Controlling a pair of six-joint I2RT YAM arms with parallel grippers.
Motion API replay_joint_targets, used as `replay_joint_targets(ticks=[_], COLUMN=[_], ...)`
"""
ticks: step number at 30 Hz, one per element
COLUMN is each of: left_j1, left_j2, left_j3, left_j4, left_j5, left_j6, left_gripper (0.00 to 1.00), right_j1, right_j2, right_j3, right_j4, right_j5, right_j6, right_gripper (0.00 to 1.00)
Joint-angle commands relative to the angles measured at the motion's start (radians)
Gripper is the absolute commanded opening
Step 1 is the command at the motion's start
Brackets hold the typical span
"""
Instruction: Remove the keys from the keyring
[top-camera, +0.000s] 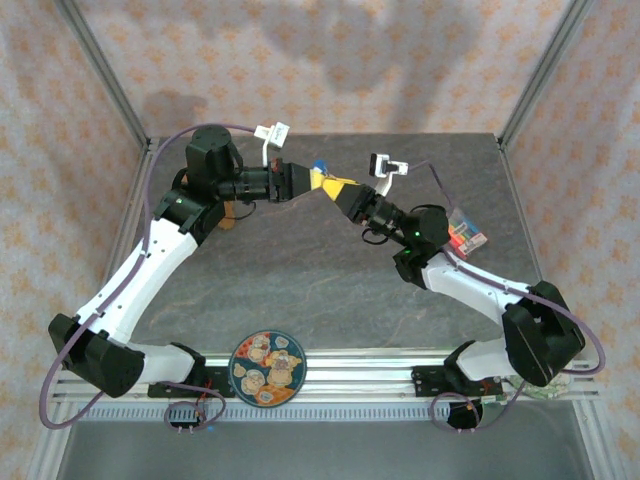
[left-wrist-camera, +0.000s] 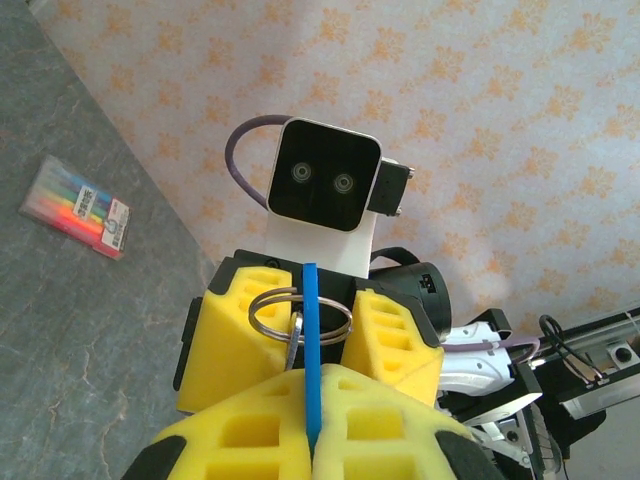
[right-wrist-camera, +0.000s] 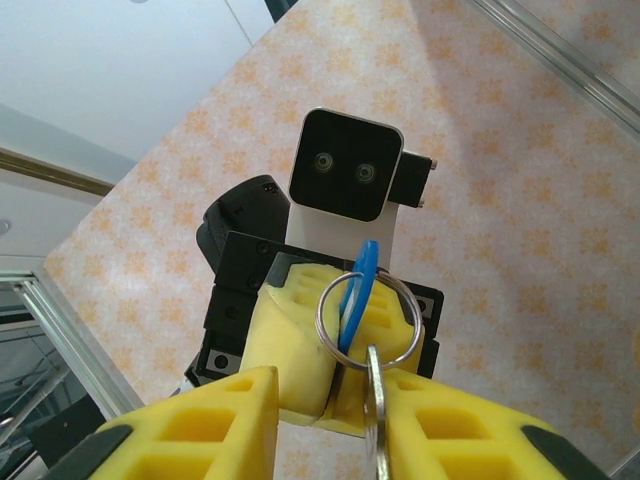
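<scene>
Both grippers meet in mid-air over the back of the table. My left gripper is shut on a flat blue tag. A silver keyring is threaded on that tag. One pale metal key hangs from the ring, edge-on. My right gripper faces the left one, its yellow fingers on either side of the ring. Its jaws stand apart with a visible gap. The key lies beside one of its fingers.
A round patterned plate sits at the near edge between the arm bases. A pack of coloured pens lies on the grey tabletop at the right. Metal frame posts stand at the back corners.
</scene>
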Motion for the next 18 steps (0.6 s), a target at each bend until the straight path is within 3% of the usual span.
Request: replay_joint_targets(ticks=[1, 3, 10, 16, 18], left_j1=[0.012, 0.016, 0.026, 0.029, 0.030], left_j2=[-0.035, -0.037, -0.042, -0.043, -0.042], left_j3=[-0.006, -0.006, -0.009, -0.009, -0.010], left_j4=[0.023, 0.023, 0.023, 0.023, 0.026], left_j5=[0.023, 0.024, 0.026, 0.030, 0.032], left_j6=[0.002, 0.003, 0.003, 0.003, 0.003], left_gripper=[0.00, 0.00, 0.00, 0.00, 0.00], right_j1=[0.000, -0.001, -0.008, -0.014, -0.015], right_j2=[-0.020, -0.020, -0.020, -0.023, -0.025], right_j3=[0.005, 0.002, -0.001, -0.001, 0.001], right_j4=[0.022, 0.017, 0.013, 0.002, -0.011], right_j5=[0.009, 0.015, 0.017, 0.018, 0.021], right_j6=[-0.010, -0.008, -0.002, 0.000, -0.004], right_gripper=[0.29, 0.31, 0.16, 0.18, 0.11])
